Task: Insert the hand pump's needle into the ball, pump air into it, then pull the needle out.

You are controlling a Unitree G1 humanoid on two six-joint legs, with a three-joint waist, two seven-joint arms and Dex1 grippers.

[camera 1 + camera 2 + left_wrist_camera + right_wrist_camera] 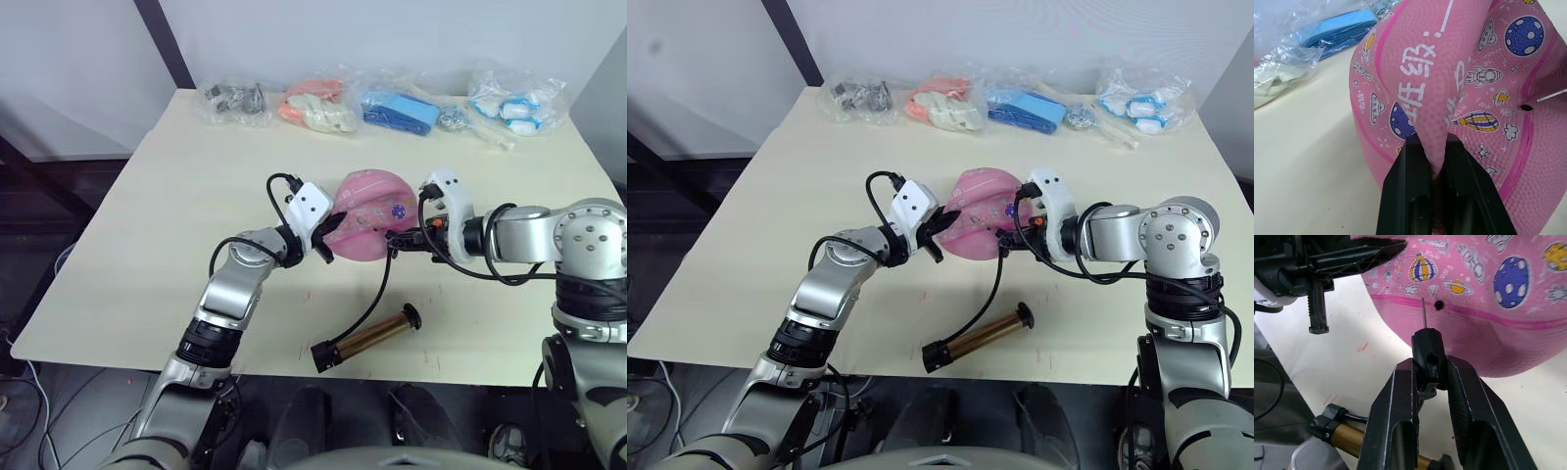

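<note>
Right wrist view: right gripper (1427,377) pinching needle (1423,313) fitting, pin tip just beside ball (1488,298) valve hole, not yet in. Left gripper (1435,166) clamps fold of sagging ball, likely steadying valve. Hand pump (367,338) lies on desk (147,245) nearby.

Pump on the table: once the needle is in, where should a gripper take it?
Grip the pump across the middle of its brass barrel, coming from above. It lies flat and slanted near the table's front edge, handle end toward the right arm; the hose leaves the other cap.
</note>
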